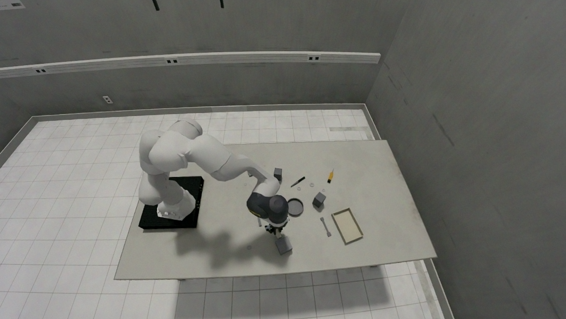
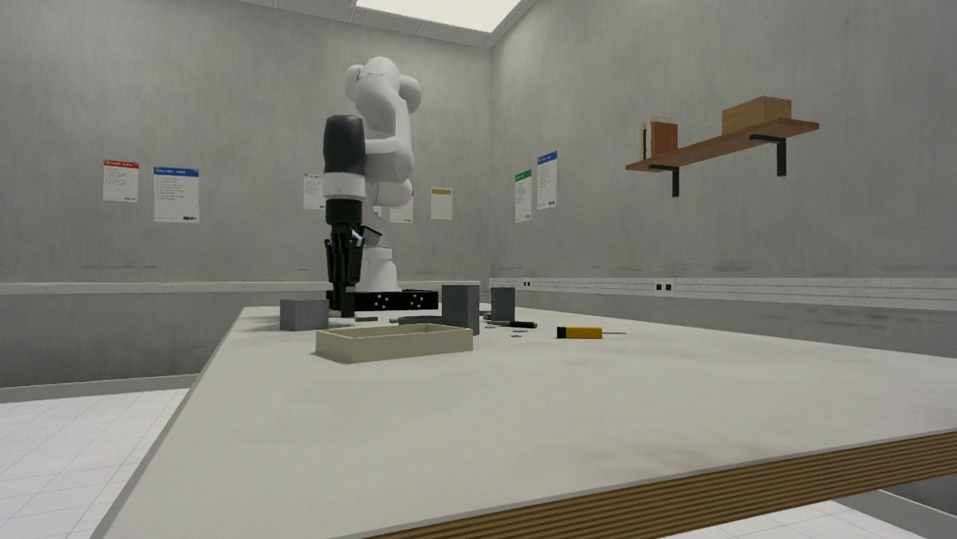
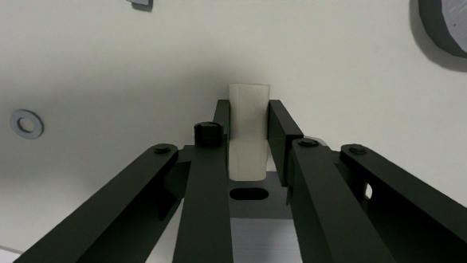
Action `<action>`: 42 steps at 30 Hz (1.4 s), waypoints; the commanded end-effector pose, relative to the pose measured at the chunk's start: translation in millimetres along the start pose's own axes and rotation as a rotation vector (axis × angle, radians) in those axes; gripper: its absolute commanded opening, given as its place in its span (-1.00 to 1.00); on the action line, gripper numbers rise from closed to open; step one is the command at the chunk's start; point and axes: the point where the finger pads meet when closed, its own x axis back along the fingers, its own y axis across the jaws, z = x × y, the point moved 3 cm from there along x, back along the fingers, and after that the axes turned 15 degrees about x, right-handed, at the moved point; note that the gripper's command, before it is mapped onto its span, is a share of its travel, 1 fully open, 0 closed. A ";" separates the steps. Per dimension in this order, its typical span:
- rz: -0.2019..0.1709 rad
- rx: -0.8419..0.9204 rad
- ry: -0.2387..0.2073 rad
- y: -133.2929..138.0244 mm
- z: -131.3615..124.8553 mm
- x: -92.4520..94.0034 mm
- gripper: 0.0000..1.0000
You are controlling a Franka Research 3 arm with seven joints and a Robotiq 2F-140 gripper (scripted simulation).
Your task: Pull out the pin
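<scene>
My gripper point(image 3: 248, 118) point(image 1: 277, 233) point(image 2: 347, 309) points straight down and is shut on a pale, cream-coloured pin point(image 3: 248, 131). The pin lies level between the fingers. Just past its end, the wrist view shows the grey block point(image 3: 255, 235) with its dark oval hole point(image 3: 244, 194) open and uncovered. The block also shows in the top view point(image 1: 284, 245) near the table's front edge and in the exterior view point(image 2: 303, 314). The pin is mostly hidden by the fingers in the top and exterior views.
A dark round disc point(image 1: 295, 206) point(image 3: 446, 24) lies just behind the gripper. Two more grey blocks point(image 1: 318, 199) point(image 1: 277, 173) stand further back. A shallow cream tray point(image 1: 346, 225) point(image 2: 393, 341), a yellow-handled tool point(image 1: 330, 176), a black pen point(image 1: 297, 181) and a washer point(image 3: 27, 123) lie around.
</scene>
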 end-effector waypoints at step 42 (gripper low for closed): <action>-0.009 -0.019 -0.012 2.6 -2.3 3.6 -0.80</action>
